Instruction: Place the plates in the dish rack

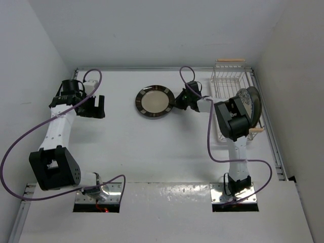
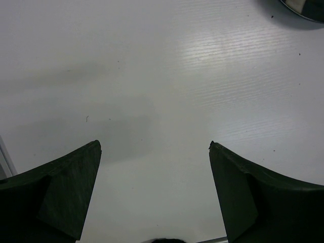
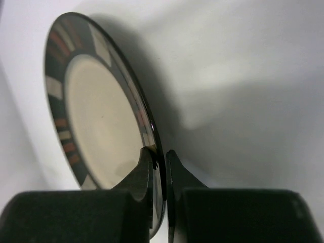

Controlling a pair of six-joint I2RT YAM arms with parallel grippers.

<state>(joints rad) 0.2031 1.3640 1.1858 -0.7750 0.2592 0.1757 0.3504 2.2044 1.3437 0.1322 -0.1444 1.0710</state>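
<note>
One wrist view alone shows right end effector (image 3: 159, 152) clamped on patterned-rim plate (image 3: 96, 116); left end effector (image 2: 154, 145) apart.

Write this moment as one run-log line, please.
left hand: open, holding nothing | right hand: shut on marked-rim plate edge | dish rack: two plates standing inside | stage: this plate not racked yet

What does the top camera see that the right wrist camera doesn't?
Only the top view shows the dish rack with two plates standing in it, and the left gripper, which is open. Only the right wrist view shows the fingers pinching the rim up close, and the rim's orange marks. Both show the patterned plate and the right gripper at its edge.
</note>
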